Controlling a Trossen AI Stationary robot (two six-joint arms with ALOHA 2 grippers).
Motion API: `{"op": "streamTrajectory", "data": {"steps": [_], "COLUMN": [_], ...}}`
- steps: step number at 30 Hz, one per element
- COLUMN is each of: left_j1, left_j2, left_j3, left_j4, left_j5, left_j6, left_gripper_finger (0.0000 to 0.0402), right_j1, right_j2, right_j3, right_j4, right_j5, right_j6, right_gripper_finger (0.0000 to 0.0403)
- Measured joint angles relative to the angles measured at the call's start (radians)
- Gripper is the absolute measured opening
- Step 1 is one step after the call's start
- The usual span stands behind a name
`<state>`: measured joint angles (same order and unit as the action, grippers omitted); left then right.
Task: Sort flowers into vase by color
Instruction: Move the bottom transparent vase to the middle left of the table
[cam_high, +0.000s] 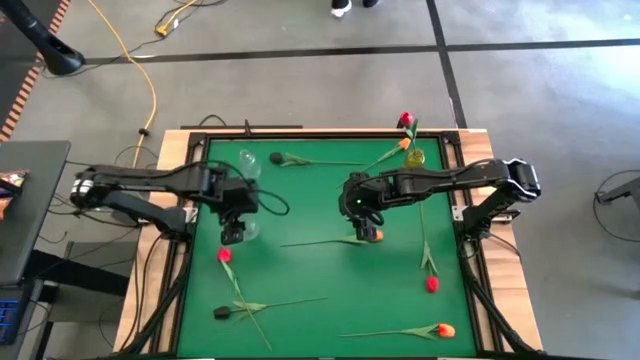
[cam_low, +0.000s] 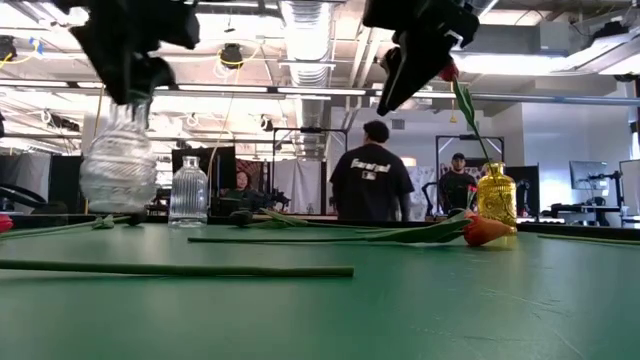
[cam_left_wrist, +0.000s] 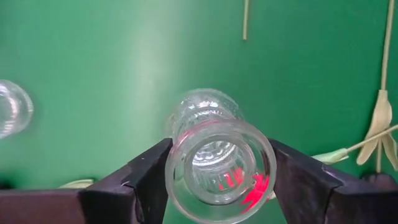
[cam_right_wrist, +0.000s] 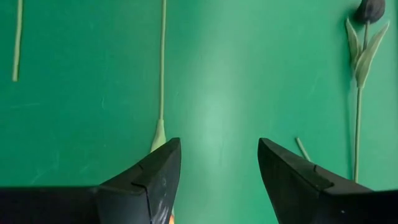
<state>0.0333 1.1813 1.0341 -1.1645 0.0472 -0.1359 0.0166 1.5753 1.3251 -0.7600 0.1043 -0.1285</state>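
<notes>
My left gripper (cam_high: 235, 228) is shut on a clear glass vase (cam_low: 118, 165) over the table's left half. A second clear vase (cam_high: 250, 162) and a yellow vase (cam_high: 415, 157) holding a red tulip (cam_high: 405, 120) stand near the far edge. My right gripper (cam_high: 368, 215) hangs open above an orange tulip (cam_high: 372, 236) lying mid-table, touching nothing. More tulips lie flat on the green mat: a red one (cam_high: 224, 255), a dark one (cam_high: 222, 313), an orange one (cam_high: 445, 329), another red (cam_high: 432, 284) and a dark one (cam_high: 277, 158). My left gripper pinches the clear vase at its neck, just under the rim (cam_left_wrist: 175, 163), one finger (cam_left_wrist: 140, 177) on each side. The fingers come from above, pointing down. The vase hangs upright below them, its base (cam_low: 118, 207) lifted clear of the table.
The mat (cam_high: 330, 290) is framed by a black metal frame (cam_high: 170, 170). Long stems lie across its middle and near part. People stand in the room beyond the far edge (cam_low: 370, 170). Cables run along the left side.
</notes>
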Motion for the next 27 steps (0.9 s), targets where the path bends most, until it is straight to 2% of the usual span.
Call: {"op": "streamTrajectory", "data": {"steps": [7,19,27], "left_j1": [-0.064,-0.097,-0.097], "left_j2": [-0.024,-0.017,-0.017], "left_j3": [-0.067,-0.071,-0.071], "left_j4": [0.057,0.064,0.057], "left_j5": [-0.004,-0.001,0.022], "left_j6": [-0.052,-0.043,-0.034], "left_gripper_finger": [0.0229,0.0245,0.0283], "right_j1": [0.003,0.003,0.003], "right_j2": [0.0,0.0,0.0], "right_j3": [0.0,0.0,0.0], "right_j4": [0.036,0.07,0.069], "right_j5": [0.0,-0.001,-0.001], "right_j6": [-0.003,-0.002,-0.002], "right_gripper_finger": [0.024,0.024,0.024]}}
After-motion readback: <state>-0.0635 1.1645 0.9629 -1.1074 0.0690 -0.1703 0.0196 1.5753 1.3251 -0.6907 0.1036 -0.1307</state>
